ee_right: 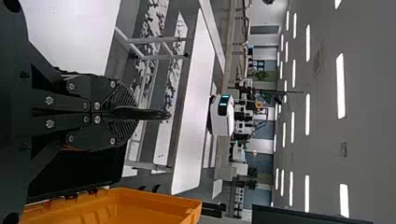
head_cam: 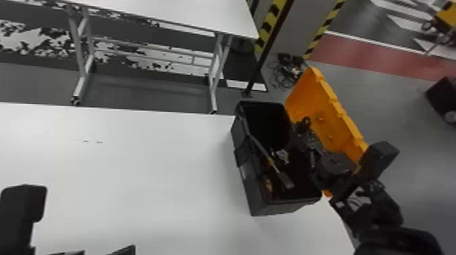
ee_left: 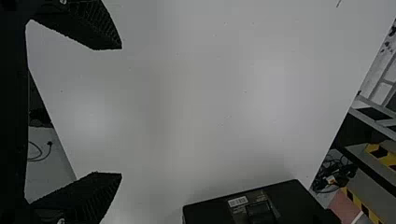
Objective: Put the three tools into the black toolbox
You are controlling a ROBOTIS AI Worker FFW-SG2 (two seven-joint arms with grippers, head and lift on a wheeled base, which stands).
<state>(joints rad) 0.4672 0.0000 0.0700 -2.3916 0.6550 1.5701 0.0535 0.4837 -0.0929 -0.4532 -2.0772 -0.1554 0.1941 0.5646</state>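
The black rectangular toolbox (head_cam: 245, 176) is standing on the white surface (head_cam: 135, 176), near its right-hand edge, with its orange plastic lid (head_cam: 325, 101) hanging open on the right side. Inside, a long tool with a tan shaft and a broad dark end (head_cam: 285, 179) is lying at a slant, its thin end up by the left wall; a small silver-coloured piece (head_cam: 282, 156) is showing beside it, too blurred to name. The right pincer (head_cam: 303, 139) is hovering over the toolbox's lid side — its two fingers closed on a slender dark tool (ee_right: 156, 114), whose tip is sticking out beyond them. The left pincer (head_cam: 107, 251) is waiting above the surface, left of the toolbox — spread wide and holding nothing.
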